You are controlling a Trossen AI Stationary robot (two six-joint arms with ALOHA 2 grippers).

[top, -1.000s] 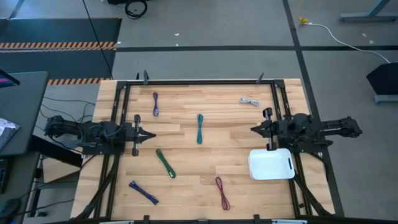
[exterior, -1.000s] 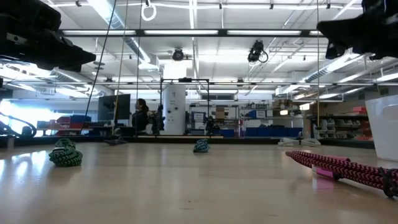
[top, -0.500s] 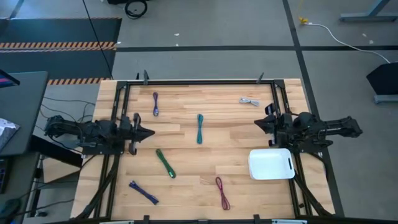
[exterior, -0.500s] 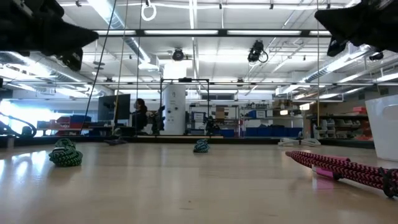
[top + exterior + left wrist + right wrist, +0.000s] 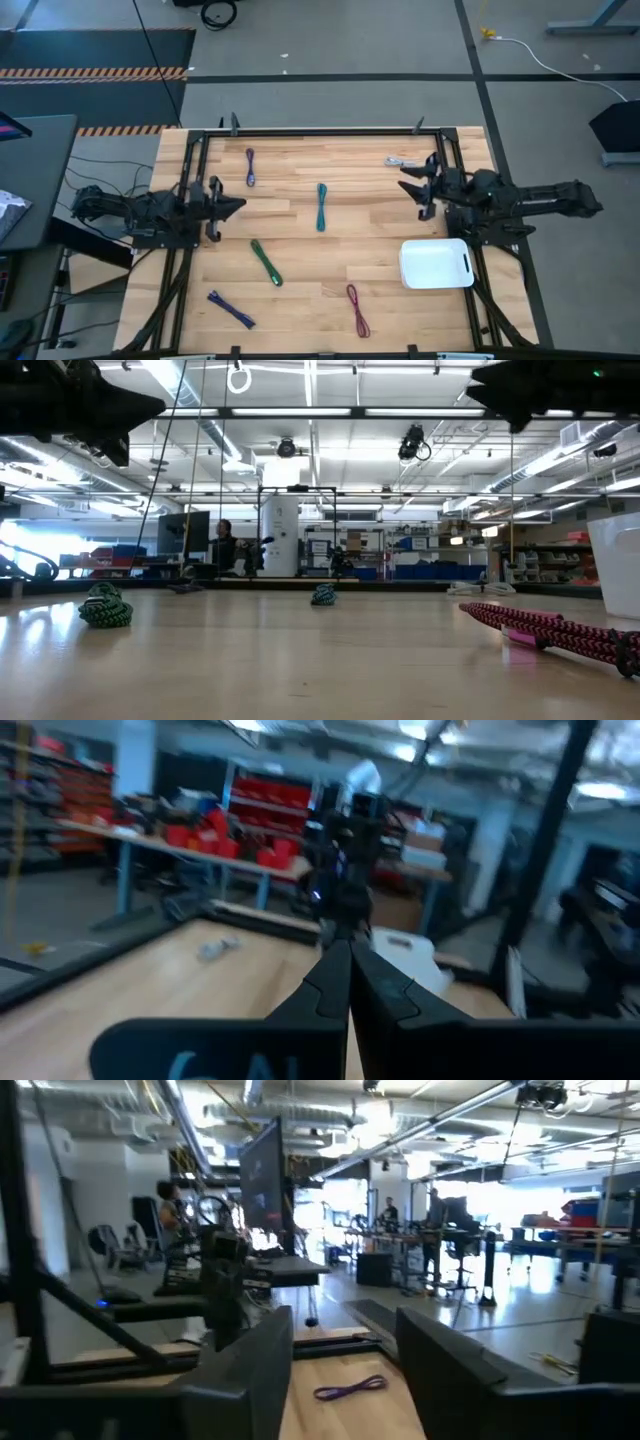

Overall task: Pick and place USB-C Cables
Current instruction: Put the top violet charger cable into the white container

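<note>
Six cable bundles scattered on butcher-block table (image 5: 330,250); both arms raised, nothing held.

Purple cable (image 5: 250,167) far left, teal cable (image 5: 321,206) centre, green cable (image 5: 266,263), blue cable (image 5: 231,309) and maroon cable (image 5: 357,310) near edge, pale grey cable (image 5: 396,161) far right. Smooth white bin (image 5: 436,263) at right. Left gripper (image 5: 236,204) fingers pressed together; right gripper (image 5: 412,180) fingers apart, high above the table.

I note a white rectangular plastic bin (image 5: 436,263) on the light wooden slatted tabletop (image 5: 300,255), right side; long white cord (image 5: 545,58) on grey floor.
</note>
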